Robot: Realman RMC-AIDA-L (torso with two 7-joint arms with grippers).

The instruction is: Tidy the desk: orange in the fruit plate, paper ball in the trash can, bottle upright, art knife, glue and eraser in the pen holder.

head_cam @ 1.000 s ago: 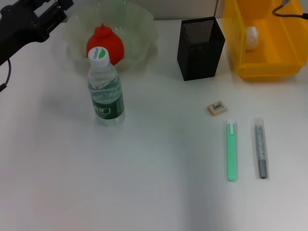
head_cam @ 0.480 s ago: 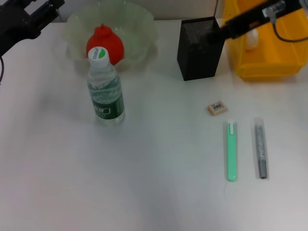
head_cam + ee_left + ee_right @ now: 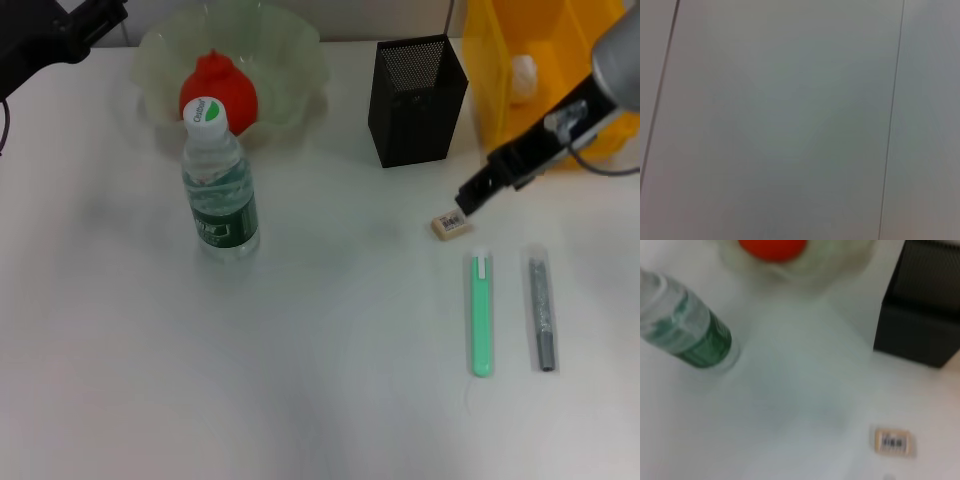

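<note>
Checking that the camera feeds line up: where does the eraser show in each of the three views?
Head view: the eraser lies on the table right of centre, in front of the pen holder, just below the right tool.
Left wrist view: not in it; only a plain pale surface shows.
Right wrist view: the eraser sits near the lower right corner.
Shared landmark: the pen holder, seen in the head and right wrist views.

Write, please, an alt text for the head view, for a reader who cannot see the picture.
The right gripper reaches down to the eraser on a white desk, near a green art knife and a grey glue stick. Behind stand the pen holder, the upright bottle, the orange in the fruit plate, and the trash can.
</note>
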